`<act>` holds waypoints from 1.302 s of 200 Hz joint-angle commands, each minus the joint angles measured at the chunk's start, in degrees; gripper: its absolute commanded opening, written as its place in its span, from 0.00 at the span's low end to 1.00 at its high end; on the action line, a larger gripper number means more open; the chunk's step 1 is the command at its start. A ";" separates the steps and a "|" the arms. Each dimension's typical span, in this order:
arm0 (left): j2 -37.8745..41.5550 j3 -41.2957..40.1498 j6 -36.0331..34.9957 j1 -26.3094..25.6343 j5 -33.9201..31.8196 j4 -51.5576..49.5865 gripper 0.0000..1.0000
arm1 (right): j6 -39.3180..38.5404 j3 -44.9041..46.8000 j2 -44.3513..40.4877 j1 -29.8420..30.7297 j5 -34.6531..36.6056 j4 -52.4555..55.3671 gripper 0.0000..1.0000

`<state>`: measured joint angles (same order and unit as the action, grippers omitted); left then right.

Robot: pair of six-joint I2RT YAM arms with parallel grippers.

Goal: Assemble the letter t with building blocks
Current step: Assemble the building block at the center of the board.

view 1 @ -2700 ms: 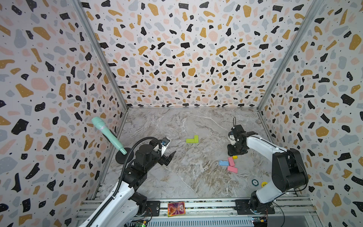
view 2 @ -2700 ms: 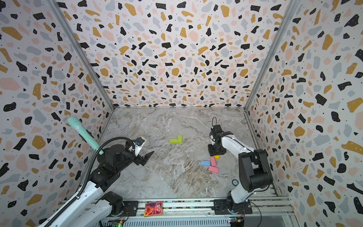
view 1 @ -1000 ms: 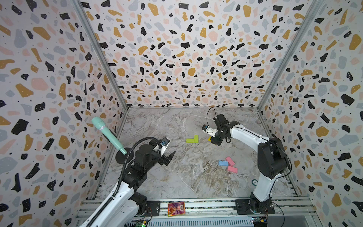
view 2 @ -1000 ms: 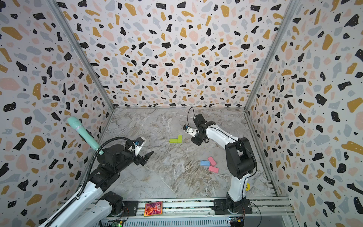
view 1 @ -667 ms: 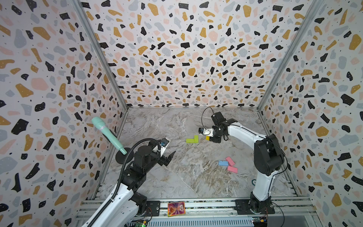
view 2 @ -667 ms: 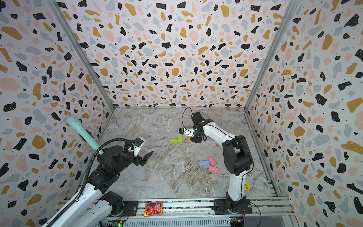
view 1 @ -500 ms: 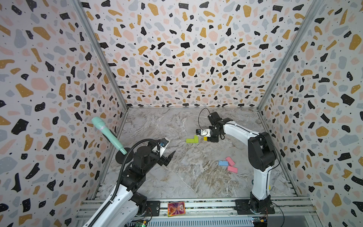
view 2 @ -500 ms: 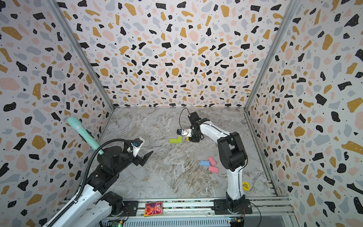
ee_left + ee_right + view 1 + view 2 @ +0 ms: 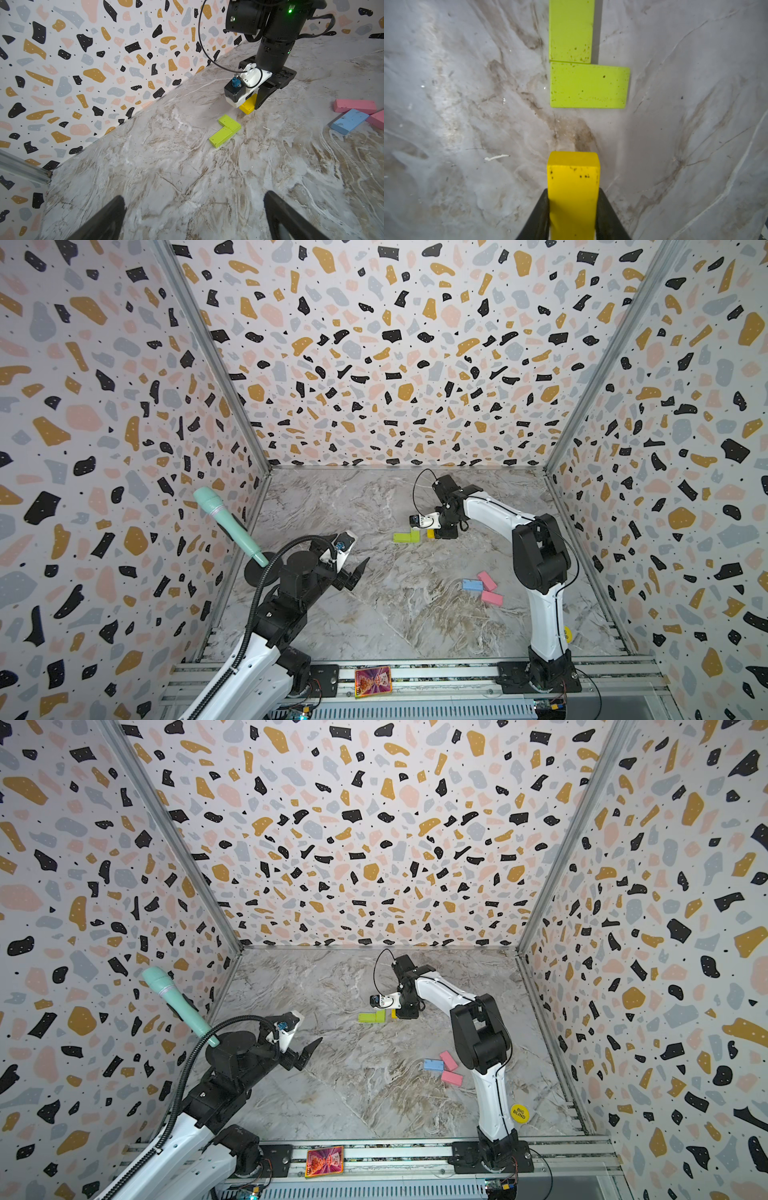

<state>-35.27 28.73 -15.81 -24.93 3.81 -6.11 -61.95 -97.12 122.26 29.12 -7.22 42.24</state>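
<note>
Two lime green bricks (image 9: 406, 536) (image 9: 588, 85) lie joined in an L near the middle of the floor. My right gripper (image 9: 437, 534) (image 9: 572, 192) is shut on the yellow brick (image 9: 430, 533) (image 9: 573, 182), held low, just right of the green pair with a small gap between; the left wrist view shows the yellow brick (image 9: 248, 105) too. A light blue brick (image 9: 472, 584) and two pink bricks (image 9: 486, 580) (image 9: 492, 598) lie together at the right. My left gripper (image 9: 351, 572) (image 9: 194, 201) hovers open and empty at the left.
A teal microphone (image 9: 228, 522) on a black stand leans by the left wall. A round yellow disc (image 9: 519, 1112) sits by the right arm's base. A colourful card (image 9: 372, 681) lies on the front rail. Patterned walls close in three sides.
My right arm has carried the yellow brick from the pile at the right leftwards to just beside the green bricks. The left arm has stayed put.
</note>
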 commanded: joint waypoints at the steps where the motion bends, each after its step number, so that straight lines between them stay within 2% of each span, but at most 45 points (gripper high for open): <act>1: 1.00 -0.70 0.17 -0.37 -0.74 2.51 1.00 | 0.47 -3.09 1.75 0.43 -0.36 4.48 0.19; 55: 1.49 -0.70 0.25 -0.28 -0.91 2.33 0.99 | 0.69 -4.85 4.17 0.97 -0.87 4.74 0.20; 120: 1.47 -0.61 0.13 -0.30 -1.00 2.17 0.99 | -0.18 -8.59 7.59 1.56 -4.15 10.11 0.22; 212: 1.19 -0.61 -0.34 -0.28 -1.26 1.98 0.99 | 1.96 -13.68 12.84 1.48 -2.26 12.61 0.24; 219: 1.15 -0.61 -0.30 -0.29 -1.27 1.98 0.99 | 2.09 -14.05 13.08 1.54 -2.17 12.73 0.27; 250: 1.03 -0.61 -0.44 -0.26 -1.27 1.97 0.99 | 2.19 -15.03 13.89 1.48 -2.58 13.57 0.28; 260: 1.02 -0.61 -0.43 -0.32 -1.27 1.97 0.99 | 2.20 -15.03 14.02 1.52 -2.50 13.53 0.32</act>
<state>-34.41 28.73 -15.84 -24.93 3.29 -5.89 -60.45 -111.92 133.97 30.35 -9.82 54.11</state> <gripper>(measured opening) 0.995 0.327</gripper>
